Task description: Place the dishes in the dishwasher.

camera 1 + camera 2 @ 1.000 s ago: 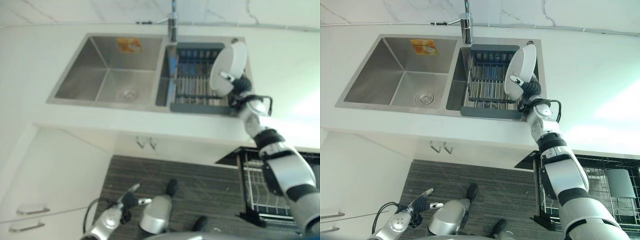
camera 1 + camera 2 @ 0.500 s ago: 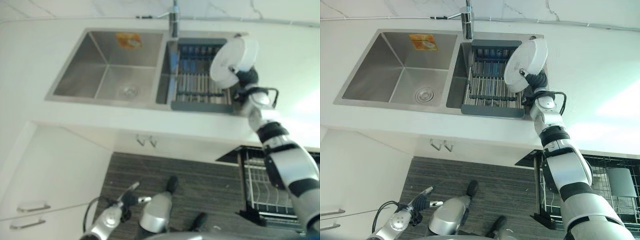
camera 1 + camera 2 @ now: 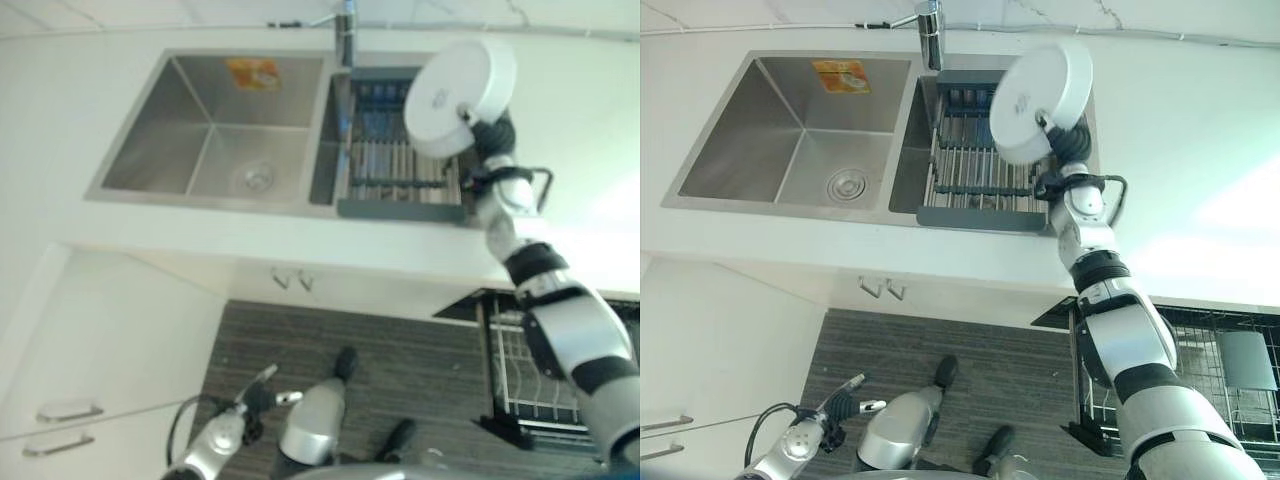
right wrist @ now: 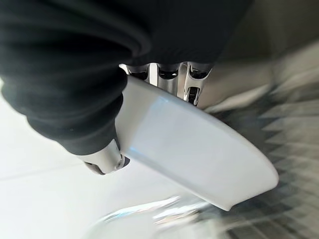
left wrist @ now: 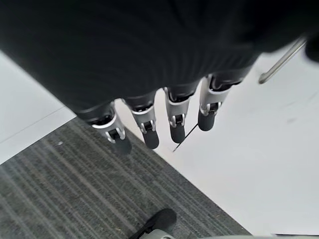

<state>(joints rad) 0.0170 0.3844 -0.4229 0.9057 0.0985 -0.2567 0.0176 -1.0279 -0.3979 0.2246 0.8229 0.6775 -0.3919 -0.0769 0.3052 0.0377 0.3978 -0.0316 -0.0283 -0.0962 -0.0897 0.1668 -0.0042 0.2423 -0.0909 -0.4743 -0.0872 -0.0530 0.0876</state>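
Right hand (image 3: pixel 1068 143) pinched on the rim of a round white plate (image 3: pixel 1037 92), thumb on one face, fingers (image 4: pixel 192 85) on the other; held aloft, tilted, smooth underside toward the head camera, above the far right part of the drying rack (image 3: pixel 978 160). Glossy glazed ceramic, shallow, with a raised rim. Rack of dark grey plastic with parallel metal bars, seated in the right basin of a brushed stainless double sink (image 3: pixel 790 150); left basin deep, square-cornered, with a round drain and an orange sticker on its far wall. Chrome tap (image 3: pixel 929 30) at the far edge between the basins. Pale, smooth countertop (image 3: pixel 1180 150) all round. Low on the right, an open dishwasher's wire basket (image 3: pixel 1230 380), a grey dish standing in it. Dark ribbed flooring (image 3: pixel 970 340) below. Left hand (image 5: pixel 149 124) hanging low beside white cabinet fronts, straight and relaxed, holding nothing.
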